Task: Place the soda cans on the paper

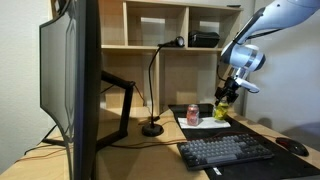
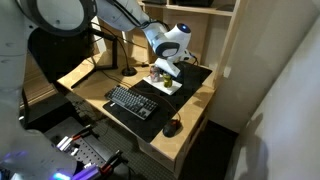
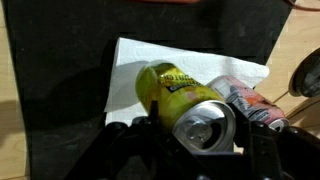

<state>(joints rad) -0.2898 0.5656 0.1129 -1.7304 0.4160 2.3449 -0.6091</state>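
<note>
The yellow-green soda can [image 3: 165,85] sits between my gripper's [image 3: 200,128] dark fingers, silvery top towards the wrist camera. The gripper is shut on it. It is over the white paper [image 3: 130,65]; I cannot tell whether its bottom touches the sheet. The pink-red soda can [image 3: 250,100] stands close beside it on the paper. In an exterior view the gripper [image 1: 226,97] holds the yellow-green can [image 1: 221,110] over the paper [image 1: 205,124], with the pink-red can [image 1: 192,115] upright to its left. In an exterior view the gripper [image 2: 165,72] hangs over the paper [image 2: 170,87].
The paper lies on a black desk mat [image 3: 70,110]. A keyboard [image 1: 225,151] and a mouse [image 2: 172,128] lie in front of it. A black desk lamp [image 1: 152,128] stands beside it, and a large monitor [image 1: 70,80] and wooden shelves [image 1: 160,45] are nearby.
</note>
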